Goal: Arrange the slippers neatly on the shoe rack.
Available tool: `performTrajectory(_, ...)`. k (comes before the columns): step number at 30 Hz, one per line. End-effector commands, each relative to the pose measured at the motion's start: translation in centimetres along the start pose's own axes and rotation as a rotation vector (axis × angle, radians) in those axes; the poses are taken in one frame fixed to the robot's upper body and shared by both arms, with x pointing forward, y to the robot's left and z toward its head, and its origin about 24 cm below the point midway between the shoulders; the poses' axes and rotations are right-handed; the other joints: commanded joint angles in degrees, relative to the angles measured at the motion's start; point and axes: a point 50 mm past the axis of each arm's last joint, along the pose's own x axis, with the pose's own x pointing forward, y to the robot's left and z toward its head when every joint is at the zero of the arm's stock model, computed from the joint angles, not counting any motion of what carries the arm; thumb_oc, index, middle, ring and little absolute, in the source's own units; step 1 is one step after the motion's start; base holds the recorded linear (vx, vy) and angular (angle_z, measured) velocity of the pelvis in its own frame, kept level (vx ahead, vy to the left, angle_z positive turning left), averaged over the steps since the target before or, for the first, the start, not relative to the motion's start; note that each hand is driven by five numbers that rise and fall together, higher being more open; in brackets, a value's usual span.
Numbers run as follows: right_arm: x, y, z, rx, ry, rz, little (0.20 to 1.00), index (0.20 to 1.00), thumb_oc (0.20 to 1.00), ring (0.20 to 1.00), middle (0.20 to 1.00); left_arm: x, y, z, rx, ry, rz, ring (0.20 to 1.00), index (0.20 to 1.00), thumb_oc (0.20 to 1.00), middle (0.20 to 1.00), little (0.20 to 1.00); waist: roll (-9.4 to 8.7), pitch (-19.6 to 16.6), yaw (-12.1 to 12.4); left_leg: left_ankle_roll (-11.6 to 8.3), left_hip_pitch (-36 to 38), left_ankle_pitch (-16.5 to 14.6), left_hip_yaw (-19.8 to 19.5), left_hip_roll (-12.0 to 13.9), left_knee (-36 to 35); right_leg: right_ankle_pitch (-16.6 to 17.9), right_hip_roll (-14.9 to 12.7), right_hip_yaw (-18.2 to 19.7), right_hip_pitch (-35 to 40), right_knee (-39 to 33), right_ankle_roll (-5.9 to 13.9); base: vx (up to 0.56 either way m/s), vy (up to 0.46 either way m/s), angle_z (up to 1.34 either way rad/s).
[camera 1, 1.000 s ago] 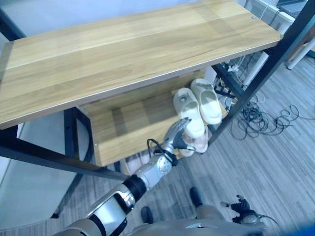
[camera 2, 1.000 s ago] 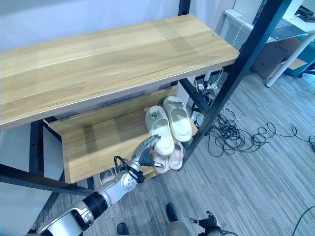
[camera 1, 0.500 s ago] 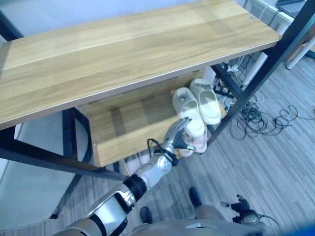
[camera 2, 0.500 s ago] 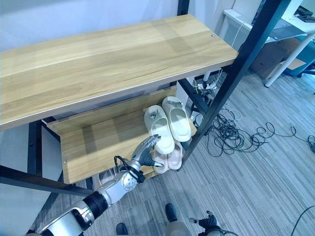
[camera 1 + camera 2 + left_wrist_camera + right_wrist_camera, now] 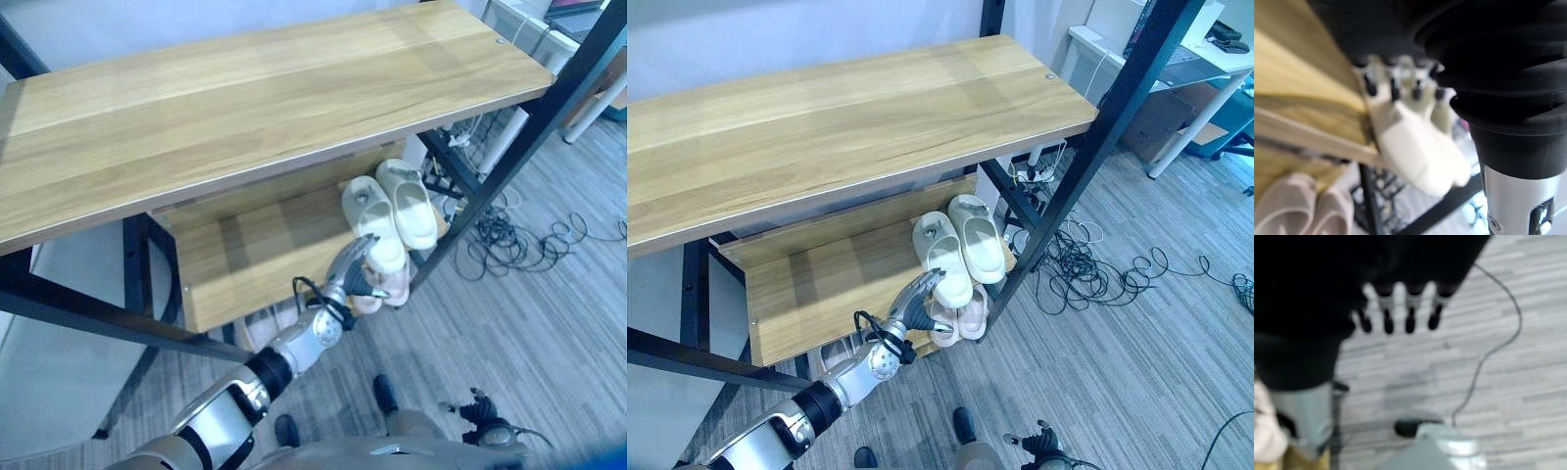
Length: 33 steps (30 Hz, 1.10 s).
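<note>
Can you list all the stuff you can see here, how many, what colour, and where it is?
Shoe rack: one, light wood shelves on a black frame, in front of the robot.
White slippers: two, cream-white, side by side at the right end of the middle shelf.
Pink slippers: two, pale pink, on the shelf below the white pair.
Cables: a tangle, black, on the grey floor right of the rack.
Left hand: one, silver, fingers resting on the nearer white slipper's front.
Right hand: one, silver and dark, over the floor.

Wooden shoe rack (image 5: 803,284): cream slippers (image 5: 965,245) side by side, middle shelf's right end.
</note>
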Motion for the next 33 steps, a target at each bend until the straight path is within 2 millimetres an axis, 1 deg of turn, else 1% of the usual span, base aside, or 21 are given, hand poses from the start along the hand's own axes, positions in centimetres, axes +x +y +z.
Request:
performTrajectory(1,0.3,-1.1,-0.3,-0.030,0.017,-0.027,1.000,1.000,1.000,1.000,1.000,2.8,-0.2,3.6,-0.062,-0.088,-0.006,1.000,1.000,1.000,1.000,1.000,3.67,0.2,-1.0,-2.74,-0.5,0.8,-3.7,4.9,0.8,-4.8,4.7,-2.3,-2.3,3.5,-0.73,0.00,0.000,0.00)
performTrajectory(7,0.2,-1.1,-0.6,-0.028,0.028,-0.025,1.000,1.000,1.000,1.000,1.000,2.7,0.2,3.7,-0.095,-0.092,0.007,1.000,1.000,1.000,1.000,1.000,3.64,0.1,-0.8,-2.69,-0.1,0.6,-4.0,4.8,0.8,-5.0,4.6,-2.6,-1.7,3.5,-0.71,0.00,0.000,0.00)
performTrajectory(8,0.1,-1.1,-0.8,-0.025,0.035,-0.024,1.000,1.000,1.000,1.000,1.000,2.7,0.9,4.0,-0.115,-0.116,0.026,1.000,1.000,1.000,1.000,1.000,3.59,-0.1,-0.4,-2.70,0.2,0.4,-4.2,4.7,0.8,-5.2,4.5,-3.0,-1.1,3.5,-0.63,0.00,0.000,0.00)
performTrajectory(11,0.1,-1.0,-0.9,-0.019,0.039,-0.019,1.000,1.000,1.000,1.000,1.000,2.6,1.9,3.9,-0.100,-0.139,0.049,1.000,1.000,1.000,1.000,1.000,3.42,-0.3,0.1,-2.70,0.6,0.3,-4.6,4.5,0.8,-5.3,4.3,-3.6,-0.5,3.5,-0.49,0.01,0.028,0.05)
performTrajectory(14,0.1,-1.0,-0.9,-0.015,0.042,-0.012,1.000,1.000,1.000,1.000,1.000,2.6,3.0,3.6,-0.057,-0.155,0.074,1.000,1.000,1.000,1.000,1.000,3.16,-0.6,0.8,-2.72,0.9,0.1,-5.0,4.3,0.8,-5.4,4.0,-4.3,0.3,3.5,-0.31,0.00,0.031,0.10)
performTrajectory(15,0.1,-1.0,-0.9,-0.015,0.042,-0.011,1.000,1.000,1.000,1.000,1.000,2.5,3.0,3.5,-0.057,-0.155,0.073,1.000,1.000,1.000,1.000,1.000,3.12,-0.6,0.7,-2.71,0.9,0.1,-5.0,4.3,0.8,-5.4,4.0,-4.3,0.4,3.5,-0.30,0.01,0.036,0.15)
performTrajectory(16,0.1,-0.9,-1.0,-0.010,0.045,-0.004,1.000,1.000,1.000,1.000,1.000,2.4,3.6,3.1,-0.036,-0.153,0.085,1.000,1.000,1.000,1.000,1.000,2.93,-0.9,1.2,-2.66,1.1,-0.1,-5.4,4.1,0.8,-5.5,3.8,-4.8,0.8,3.5,-0.19,0.01,0.037,0.10)
performTrajectory(21,0.0,-0.3,-0.8,0.004,0.039,0.016,1.000,1.000,1.000,1.000,1.000,1.9,5.6,2.6,-0.016,-0.176,0.128,1.000,1.000,1.000,1.000,1.000,2.23,-1.5,2.3,-2.57,1.3,-0.2,-6.4,3.7,0.8,-5.5,3.4,-5.8,1.6,3.6,0.13,-0.01,0.042,0.16)
performTrajectory(23,-0.1,-0.1,-1.0,0.017,0.043,0.021,1.000,1.000,1.000,1.000,1.000,0.9,6.4,2.4,-0.063,-0.198,0.117,1.000,1.000,1.000,1.000,1.000,1.92,-1.9,3.0,-2.45,1.3,-0.2,-6.9,3.4,0.8,-5.4,3.0,-6.6,2.0,3.7,0.40,-0.02,0.052,0.07)
performTrajectory(24,-0.1,-0.1,-1.0,0.017,0.043,0.022,1.000,1.000,1.000,1.000,1.000,0.9,6.4,2.4,-0.063,-0.198,0.117,1.000,1.000,1.000,1.000,1.000,1.90,-1.9,3.0,-2.45,1.3,-0.2,-6.9,3.4,0.8,-5.4,3.0,-6.6,2.0,3.6,0.40,-0.02,0.041,0.03)
performTrajectory(25,-0.1,-0.1,-1.1,0.021,0.046,0.023,1.000,1.000,1.000,1.000,1.000,0.3,6.4,2.4,-0.108,-0.205,0.103,1.000,1.000,1.000,1.000,1.000,1.92,-2.0,3.3,-2.39,1.3,-0.3,-7.1,3.2,0.8,-5.3,2.9,-6.8,2.1,3.6,0.52,-0.01,0.052,0.08)
performTrajectory(26,-0.2,0.1,-1.4,0.028,0.054,0.025,1.000,1.000,1.000,1.000,1.000,-1.1,6.8,1.8,-0.190,-0.201,0.075,1.000,1.000,1.000,1.000,1.000,1.77,-2.5,3.9,-2.27,1.4,-0.4,-7.3,2.9,0.8,-5.1,2.7,-7.2,2.4,3.3,0.81,-0.01,0.071,0.10)
performTrajectory(28,-0.4,0.3,-2.0,0.025,0.073,0.030,1.000,1.000,1.000,1.000,1.000,-2.8,7.4,0.9,-0.320,-0.183,0.064,1.000,1.000,1.000,1.000,1.000,1.81,-2.9,4.7,-2.14,1.5,-0.4,-7.6,2.6,0.8,-4.9,2.4,-7.7,2.9,3.1,1.01,-0.01,0.060,0.08)
performTrajectory(33,-0.7,0.4,-3.1,0.031,0.116,0.045,1.000,1.000,1.000,1.000,1.000,-6.3,8.3,-0.3,-0.576,-0.153,0.027,1.000,1.000,1.000,1.000,1.000,1.57,-3.5,6.4,-1.88,1.7,-0.4,-8.6,1.8,0.8,-4.5,1.8,-8.9,3.8,2.8,1.38,-0.02,0.052,0.12)
